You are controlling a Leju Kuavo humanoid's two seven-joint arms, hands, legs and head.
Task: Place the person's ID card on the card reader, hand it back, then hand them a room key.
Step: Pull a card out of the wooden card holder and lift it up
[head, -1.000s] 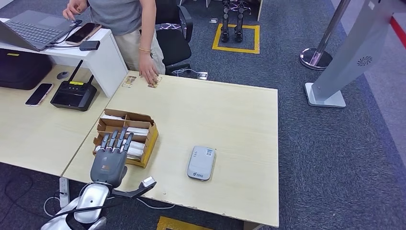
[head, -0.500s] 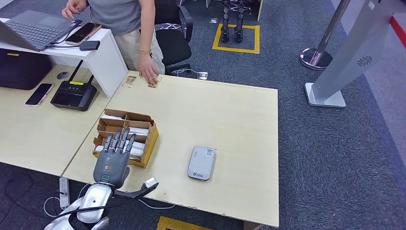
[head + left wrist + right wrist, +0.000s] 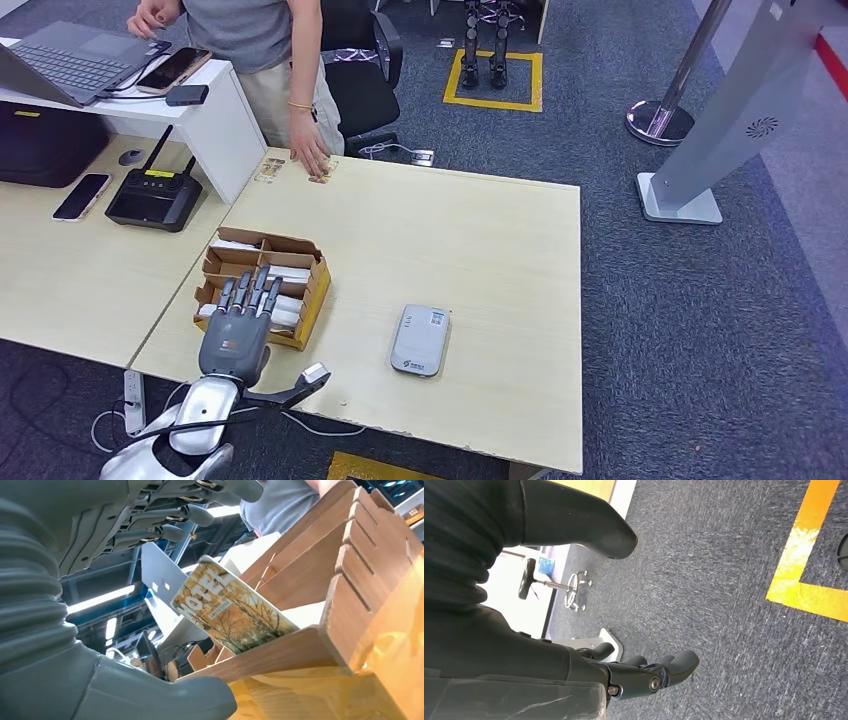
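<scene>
— Two steps look finished: the card reader (image 3: 421,340) lies bare on the desk (image 3: 480,260); I can't make out the ID card.
— And the key?
— Left hand (image 3: 236,335), fingers (image 3: 258,288) spread and empty, hovers over the key box (image 3: 305,258), near a hotel key card (image 3: 227,611). Right hand (image 3: 644,672) hangs empty over the floor.

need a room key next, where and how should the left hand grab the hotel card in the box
Pinch the hotel card by its raised free edge, coming from above. It leans tilted in a slot of the cardboard box, its lower part behind the divider, and the left hand hovers over it.
</scene>
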